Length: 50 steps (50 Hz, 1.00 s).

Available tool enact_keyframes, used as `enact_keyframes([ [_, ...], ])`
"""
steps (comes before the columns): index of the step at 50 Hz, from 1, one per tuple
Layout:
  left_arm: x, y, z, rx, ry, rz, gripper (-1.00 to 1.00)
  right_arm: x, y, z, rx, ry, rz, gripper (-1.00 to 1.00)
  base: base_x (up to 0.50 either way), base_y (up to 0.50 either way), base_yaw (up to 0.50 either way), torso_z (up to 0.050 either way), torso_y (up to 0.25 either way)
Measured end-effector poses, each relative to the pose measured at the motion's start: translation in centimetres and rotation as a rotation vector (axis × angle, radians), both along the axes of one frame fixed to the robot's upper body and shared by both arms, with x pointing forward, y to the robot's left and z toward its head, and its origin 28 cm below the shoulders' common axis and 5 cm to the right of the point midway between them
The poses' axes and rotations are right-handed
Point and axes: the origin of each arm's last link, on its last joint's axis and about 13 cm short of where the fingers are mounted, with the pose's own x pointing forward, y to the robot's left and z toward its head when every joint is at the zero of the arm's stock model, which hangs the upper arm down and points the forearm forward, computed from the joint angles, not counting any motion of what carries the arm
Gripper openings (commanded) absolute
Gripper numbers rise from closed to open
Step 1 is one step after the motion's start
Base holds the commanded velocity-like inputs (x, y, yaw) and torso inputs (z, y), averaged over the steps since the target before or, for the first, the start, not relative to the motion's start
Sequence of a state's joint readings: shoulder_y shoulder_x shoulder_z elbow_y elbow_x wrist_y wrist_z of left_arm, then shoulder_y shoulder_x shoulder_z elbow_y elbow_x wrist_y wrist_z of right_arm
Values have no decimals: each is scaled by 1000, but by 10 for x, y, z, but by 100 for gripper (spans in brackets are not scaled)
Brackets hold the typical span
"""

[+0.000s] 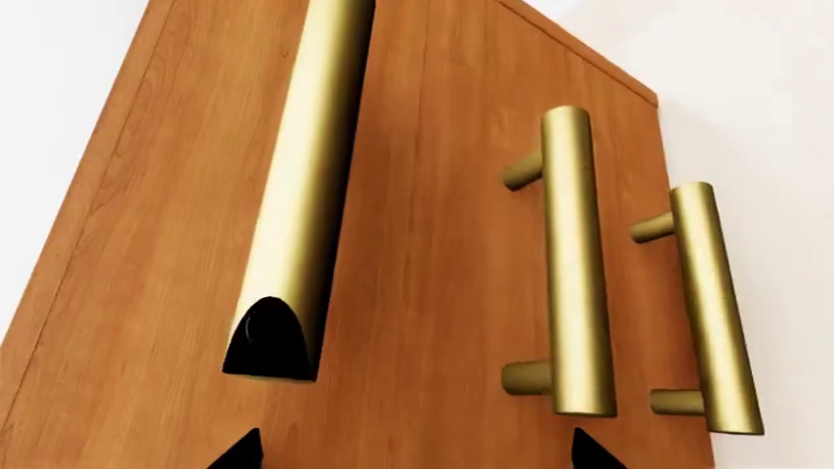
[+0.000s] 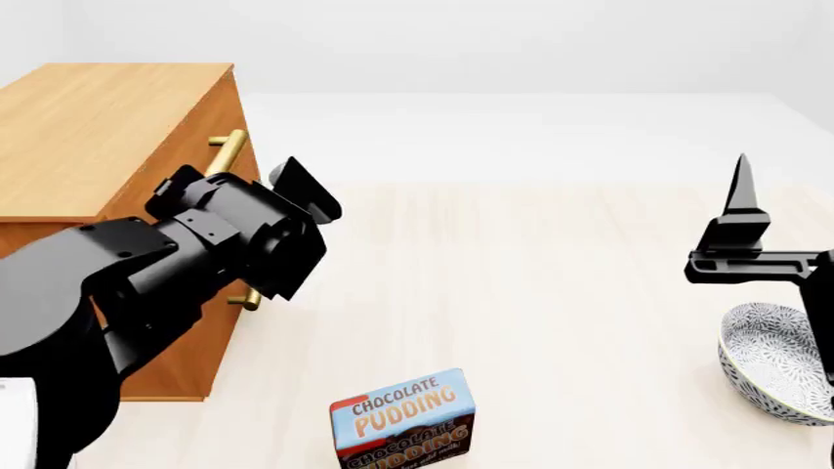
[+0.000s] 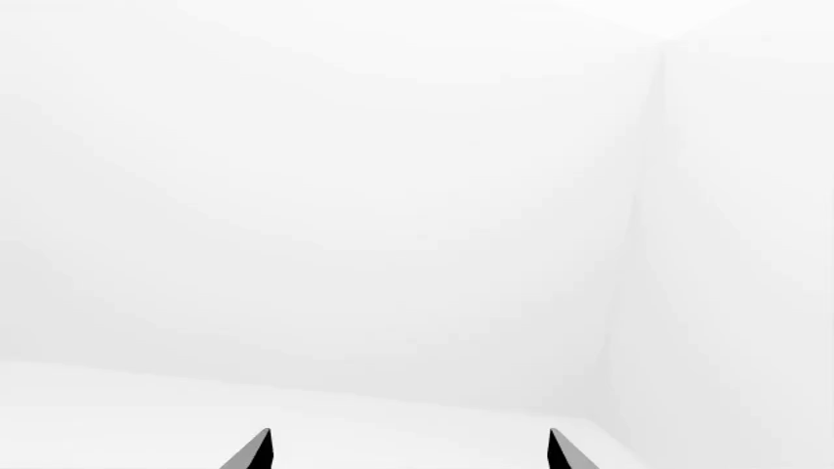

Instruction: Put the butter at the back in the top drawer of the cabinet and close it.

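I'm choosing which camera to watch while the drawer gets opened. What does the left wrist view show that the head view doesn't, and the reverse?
Left wrist only: all three brass handles close up, with both left fingertips spread apart.
Head only: the pudding box, patterned bowl, right gripper, and the cabinet's top.
Both: the cabinet front. Neither shows butter.

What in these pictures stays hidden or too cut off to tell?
- Butter: in no view.
- Cabinet front, head view: the left arm covers most of it, so only bits of handles show.
- Left jaws, left wrist view: only two dark tips at the edge.
- Pudding box, head view: its foot is cut off.
- Bowl, head view: clipped by the edge.
- Right wrist view: only blank white and two dark fingertips.
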<state>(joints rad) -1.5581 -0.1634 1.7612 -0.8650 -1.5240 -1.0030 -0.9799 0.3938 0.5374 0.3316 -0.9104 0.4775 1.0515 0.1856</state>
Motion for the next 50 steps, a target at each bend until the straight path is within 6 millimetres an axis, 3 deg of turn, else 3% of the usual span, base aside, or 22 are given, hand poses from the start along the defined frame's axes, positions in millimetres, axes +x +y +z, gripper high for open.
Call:
enact_keyframes([
  [25, -4, 1, 4, -29, -33, 14, 100, -1, 1, -2, -2, 0, 0, 100, 2, 3, 4, 0, 0],
  [41, -54, 7, 11, -14, -68, -63, 100, -4, 1, -2, -4, -5, -3, 100, 0, 0, 0, 0, 0],
  [50, -87, 2, 26, -18, -181, -176, 100, -4, 1, -2, -4, -6, -4, 100, 0, 0, 0, 0, 0],
])
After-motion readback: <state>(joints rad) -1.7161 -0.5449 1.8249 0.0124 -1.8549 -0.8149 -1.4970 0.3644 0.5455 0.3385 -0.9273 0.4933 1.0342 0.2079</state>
